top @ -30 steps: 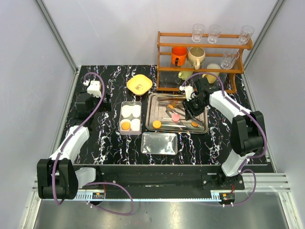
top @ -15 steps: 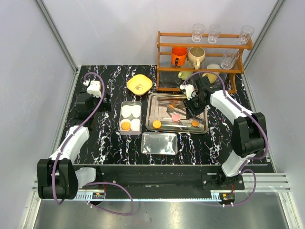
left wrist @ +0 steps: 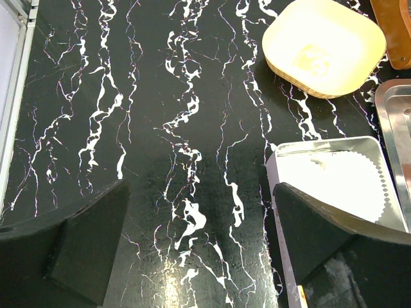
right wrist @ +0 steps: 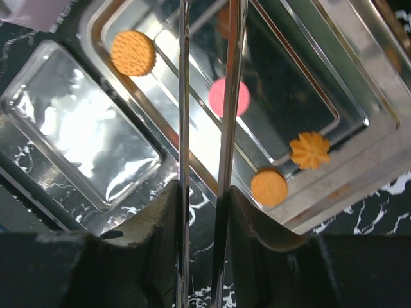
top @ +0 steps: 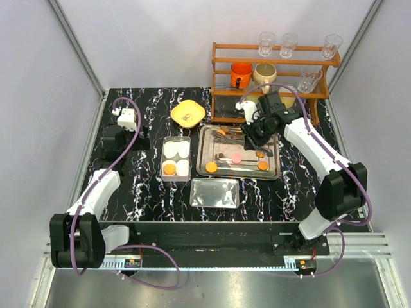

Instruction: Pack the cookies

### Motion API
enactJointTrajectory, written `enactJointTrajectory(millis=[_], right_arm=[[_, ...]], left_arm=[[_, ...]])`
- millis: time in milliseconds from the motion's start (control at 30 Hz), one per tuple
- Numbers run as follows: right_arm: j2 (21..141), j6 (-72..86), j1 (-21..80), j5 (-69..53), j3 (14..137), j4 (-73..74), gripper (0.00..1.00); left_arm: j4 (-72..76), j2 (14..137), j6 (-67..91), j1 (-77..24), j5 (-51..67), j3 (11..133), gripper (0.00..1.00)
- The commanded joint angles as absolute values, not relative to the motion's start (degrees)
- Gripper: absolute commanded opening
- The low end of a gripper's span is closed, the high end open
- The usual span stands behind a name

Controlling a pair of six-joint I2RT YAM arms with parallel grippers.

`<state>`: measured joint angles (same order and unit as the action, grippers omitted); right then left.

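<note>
**Right gripper with tongs over tray**

The right gripper is clenched on metal tongs above the far half of the tray, right of the centre of the tabletop. In the tray, a pink cookie lies near the centre. Orange cookies lie toward the near edge, one of them scalloped. Another cookie sits in the near-left cup of the box. The left gripper is released, jaws wide and holding nothing, near the far-left corner.
</note>
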<state>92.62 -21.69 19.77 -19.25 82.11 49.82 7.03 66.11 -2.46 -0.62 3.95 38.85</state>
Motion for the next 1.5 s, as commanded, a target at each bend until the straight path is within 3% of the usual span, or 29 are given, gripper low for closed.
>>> enactJointTrajectory(millis=[0, 600, 1467], right_arm=[[91.40, -20.22, 24.34, -19.16, 88.66, 51.06, 0.25], [99.14, -19.07, 38.49, -19.51, 97.38, 52.82, 0.25], [103.36, -18.72, 44.21, -20.83, 96.06, 51.94, 0.25]], left_arm=[[10.02, 65.65, -1.49, -0.26, 4.31, 39.90, 0.99], [10.02, 65.21, -1.84, -0.26, 4.04, 39.64, 0.99], [9.84, 64.95, -2.11, -0.26, 4.13, 39.38, 0.99]])
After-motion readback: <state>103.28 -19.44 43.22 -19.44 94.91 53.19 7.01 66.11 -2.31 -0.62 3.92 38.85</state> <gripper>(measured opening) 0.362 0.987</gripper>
